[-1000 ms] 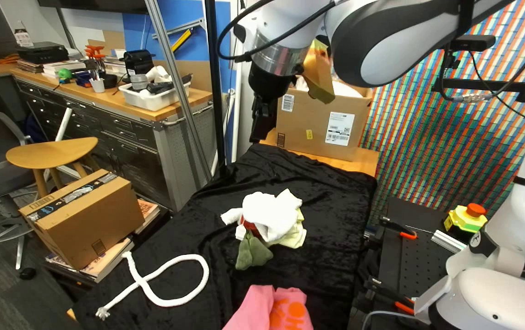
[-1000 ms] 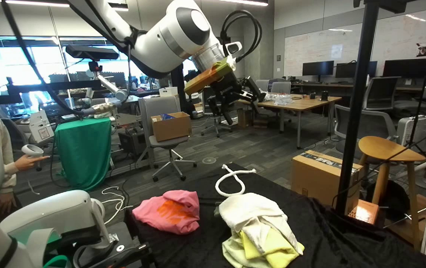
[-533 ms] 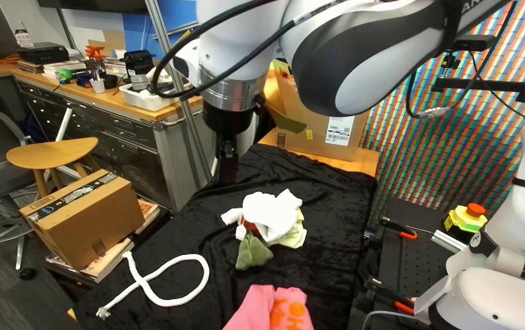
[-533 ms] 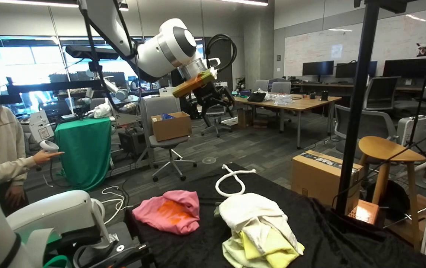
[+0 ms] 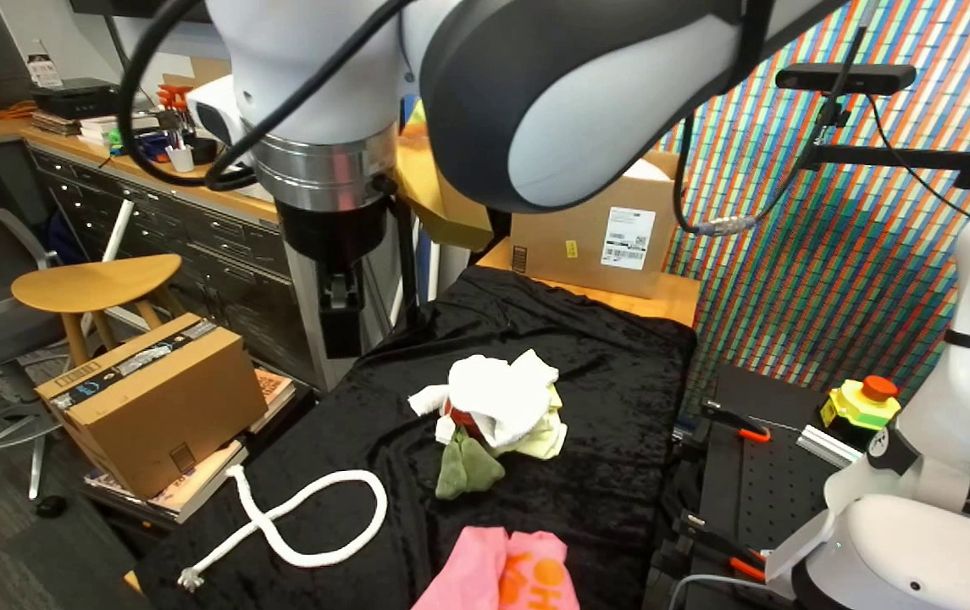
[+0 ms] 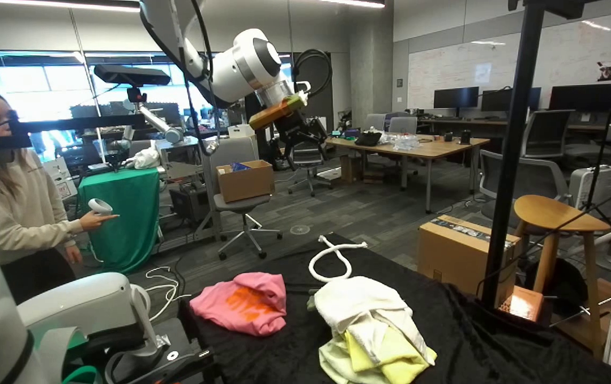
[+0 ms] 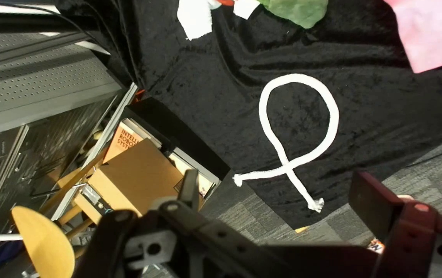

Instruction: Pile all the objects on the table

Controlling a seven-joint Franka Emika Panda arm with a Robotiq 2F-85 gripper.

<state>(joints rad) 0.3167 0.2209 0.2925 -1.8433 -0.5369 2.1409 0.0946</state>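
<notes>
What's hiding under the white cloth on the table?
A yellow cloth, something red and something green peek out at the edges of the white cloth. Its middle covers the rest, so I can't see what else is there.

Over the last second the Robotiq gripper (image 5: 341,343) and the robot arm (image 5: 595,127) have swung toward the looped white rope (image 5: 264,522); in an exterior view the gripper now shows directly above the rope's loop, nearer to it than before but apart from it. In an exterior view the person in a pale sweatshirt (image 6: 33,213) has come further into the picture, face now partly showing, with a hand (image 6: 92,220) and the white VR controller (image 6: 100,207) shifted closer to the rope, yet well apart from it.
</notes>
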